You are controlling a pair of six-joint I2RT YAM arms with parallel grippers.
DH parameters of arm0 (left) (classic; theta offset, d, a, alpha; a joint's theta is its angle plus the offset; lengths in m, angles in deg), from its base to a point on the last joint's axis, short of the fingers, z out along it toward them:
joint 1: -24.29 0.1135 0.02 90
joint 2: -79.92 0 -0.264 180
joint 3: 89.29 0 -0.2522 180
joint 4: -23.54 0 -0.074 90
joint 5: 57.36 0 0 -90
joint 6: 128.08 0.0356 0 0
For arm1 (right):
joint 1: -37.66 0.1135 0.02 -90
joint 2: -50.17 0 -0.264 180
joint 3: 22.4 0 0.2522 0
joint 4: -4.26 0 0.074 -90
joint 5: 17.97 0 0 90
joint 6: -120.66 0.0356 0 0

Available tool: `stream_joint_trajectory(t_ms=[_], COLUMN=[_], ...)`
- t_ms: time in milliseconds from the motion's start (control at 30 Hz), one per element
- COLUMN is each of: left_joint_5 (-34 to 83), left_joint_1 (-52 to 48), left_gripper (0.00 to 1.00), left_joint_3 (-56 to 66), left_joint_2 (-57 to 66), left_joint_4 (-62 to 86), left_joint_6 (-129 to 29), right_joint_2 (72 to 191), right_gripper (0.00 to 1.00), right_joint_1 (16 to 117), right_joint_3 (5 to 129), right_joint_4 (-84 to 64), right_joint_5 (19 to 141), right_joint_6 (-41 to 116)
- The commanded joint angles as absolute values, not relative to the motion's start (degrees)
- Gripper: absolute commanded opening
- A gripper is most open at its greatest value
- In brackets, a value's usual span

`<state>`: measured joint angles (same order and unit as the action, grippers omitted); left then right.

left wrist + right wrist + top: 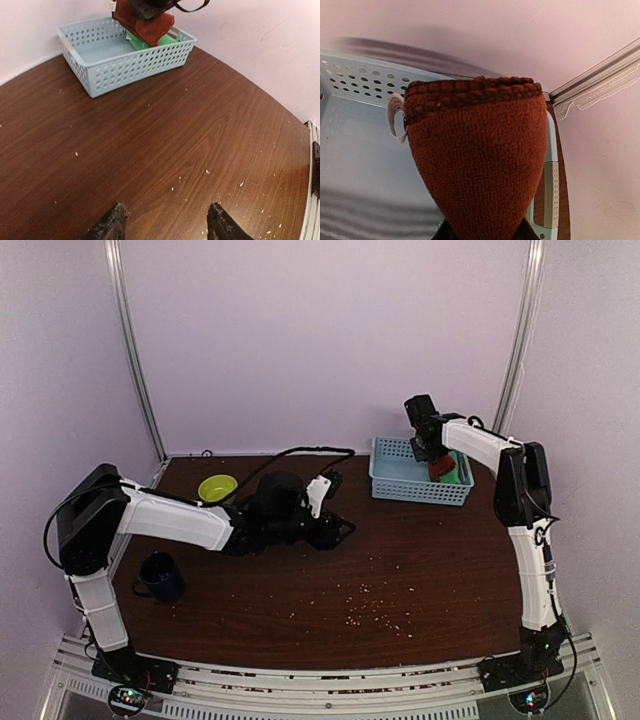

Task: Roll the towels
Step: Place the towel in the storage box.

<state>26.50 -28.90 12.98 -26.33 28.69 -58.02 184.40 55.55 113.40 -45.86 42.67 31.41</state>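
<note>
The rust towel (477, 160) hangs bunched from my right gripper (482, 235), which is shut on it over the right end of the light-blue basket (405, 485). From above, the rust towel (441, 469) dangles just over the green towel (457, 478), which lies inside the basket. The left wrist view shows the rust towel (147, 25), the green towel (142, 42) and the basket (130, 65) far ahead. My left gripper (343, 530) moves over the table's middle, well left of the basket. Its fingers (112, 225) stand apart with only bare wood between them.
A lime-green bowl (217, 487) sits at the back left and a dark blue mug (160, 577) at the front left. Pale crumbs (370, 605) dot the brown table (430, 560). Walls close in behind and to the right of the basket.
</note>
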Motion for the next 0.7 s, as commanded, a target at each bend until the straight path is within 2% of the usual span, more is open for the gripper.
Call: stream_joint_trajectory(t_ms=[0, 333, 533, 667], left_joint_5=[29.17, 30.00, 29.70, 29.79], left_joint_1=[-29.70, -30.03, -30.07, -30.03], left_gripper=[0.57, 0.57, 0.57, 0.57], left_joint_3=[15.10, 15.06, 14.72, 15.11], left_joint_2=[-23.72, -23.51, -23.87, -24.26], left_joint_4=[27.62, 26.55, 26.47, 26.65], left_joint_6=[-58.71, -58.40, -58.35, -58.94], right_joint_2=[186.39, 182.52, 181.60, 182.74], right_gripper=[0.00, 0.00, 0.00, 0.00], right_joint_1=[56.83, 57.60, 57.14, 57.35], right_joint_3=[117.58, 118.46, 116.54, 116.48], right_joint_4=[-46.88, -43.67, -40.51, -41.25], right_joint_5=[38.04, 43.05, 42.00, 37.97], right_joint_6=[33.43, 30.64, 23.78, 28.24])
